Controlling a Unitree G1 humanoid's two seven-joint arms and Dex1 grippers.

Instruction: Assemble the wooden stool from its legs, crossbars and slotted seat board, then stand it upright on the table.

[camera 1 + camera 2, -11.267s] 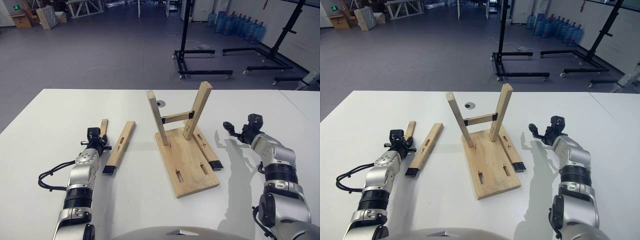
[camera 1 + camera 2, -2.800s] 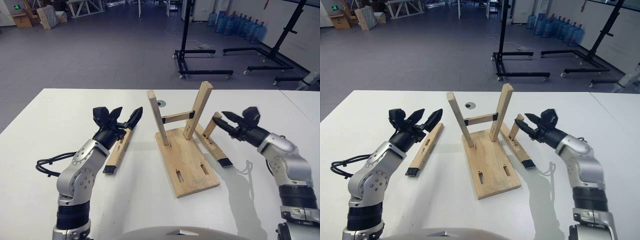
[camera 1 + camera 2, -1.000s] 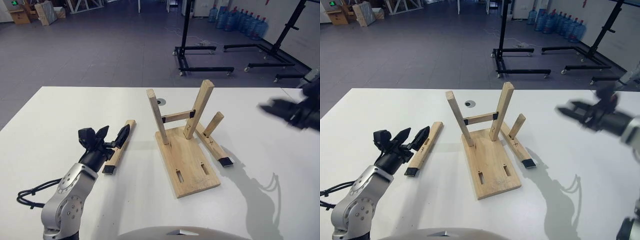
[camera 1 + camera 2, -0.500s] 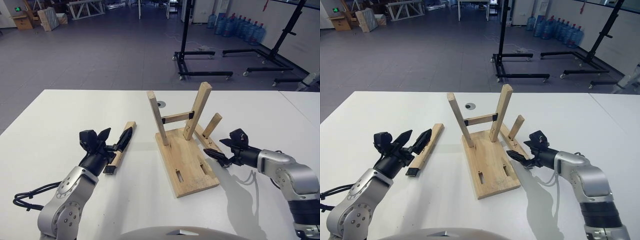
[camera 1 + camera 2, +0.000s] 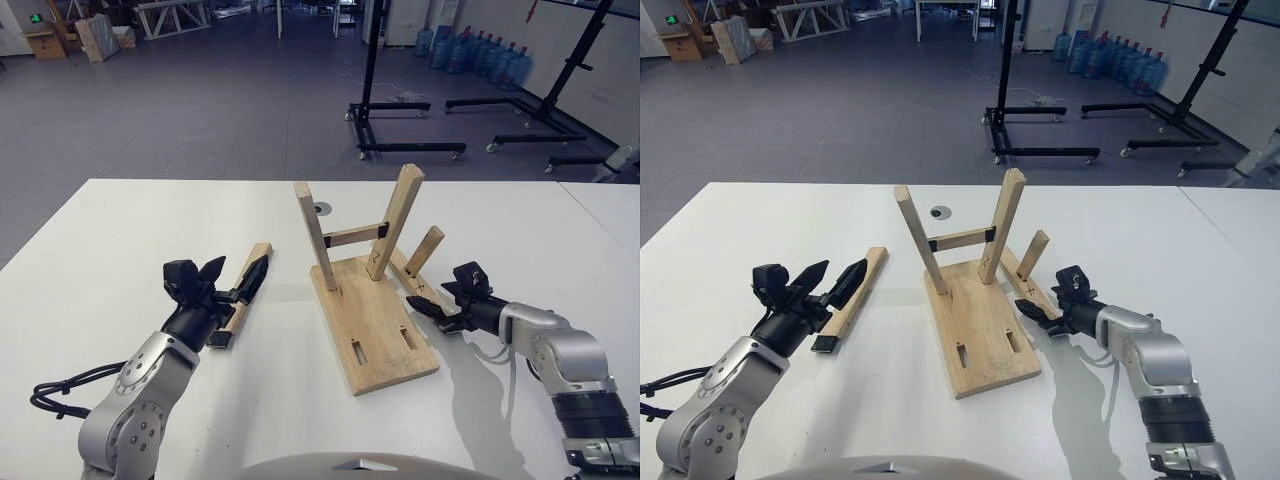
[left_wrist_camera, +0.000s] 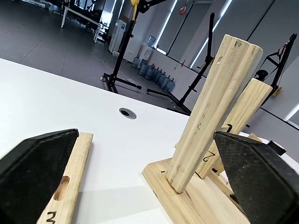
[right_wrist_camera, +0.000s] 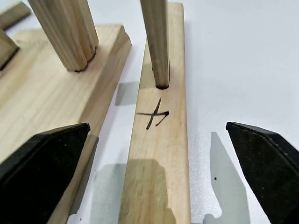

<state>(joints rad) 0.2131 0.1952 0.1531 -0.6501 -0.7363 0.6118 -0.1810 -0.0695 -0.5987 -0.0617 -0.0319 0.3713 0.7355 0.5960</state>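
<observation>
The slotted seat board (image 5: pixel 375 325) lies flat mid-table. Two legs (image 5: pixel 398 220) stand in it, joined by a crossbar (image 5: pixel 355 235). Beside the board's right edge lies a third leg (image 7: pixel 159 140) marked with an x, a short crossbar (image 5: pixel 426 249) sticking up from it. My right gripper (image 5: pixel 427 294) is open low over this leg's near end, a finger on either side. A fourth leg (image 5: pixel 259 250) lies loose left of the board. My left gripper (image 5: pixel 243 262) hovers open well above it, pointing toward the board (image 6: pixel 196 196).
A round hole (image 5: pixel 321 208) sits in the white table (image 5: pixel 120 230) behind the board. A black cable (image 5: pixel 60 385) loops beside my left arm. Black wheeled stands (image 5: pixel 410 100) are on the floor beyond the far edge.
The right gripper swung high, came down and has edged in around the lying leg's near end. The left gripper has risen, opened and moved over the loose leg.
</observation>
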